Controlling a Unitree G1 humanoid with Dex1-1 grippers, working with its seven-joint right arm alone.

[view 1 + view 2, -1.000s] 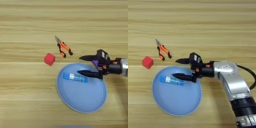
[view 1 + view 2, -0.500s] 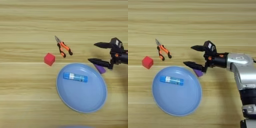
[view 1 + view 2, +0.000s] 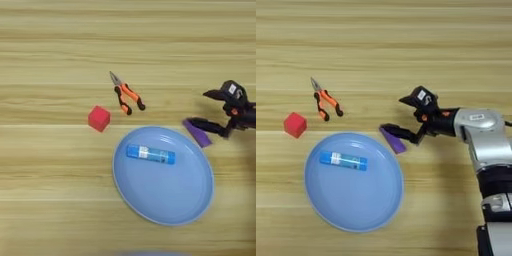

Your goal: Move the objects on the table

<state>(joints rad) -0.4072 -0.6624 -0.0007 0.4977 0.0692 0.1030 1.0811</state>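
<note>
Wooden table (image 3: 50, 45) bears one cube (image 3: 99, 118), one pliers (image 3: 126, 93).

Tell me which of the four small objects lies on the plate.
The blue stick with the white label. It alone lies inside the light-blue plate; the red cube, pliers and purple block lie on the bare wooden table.

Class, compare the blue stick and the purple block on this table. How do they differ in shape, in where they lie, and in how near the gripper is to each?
The blue stick is round and tube-like with a white label; the purple block is flat, rectangular and plain. The stick lies inside the light-blue plate; the block lies on the wooden table just outside the plate's rim. The open right gripper hangs by the block, well clear of the stick. Both lie flat, lengthwise.
</note>
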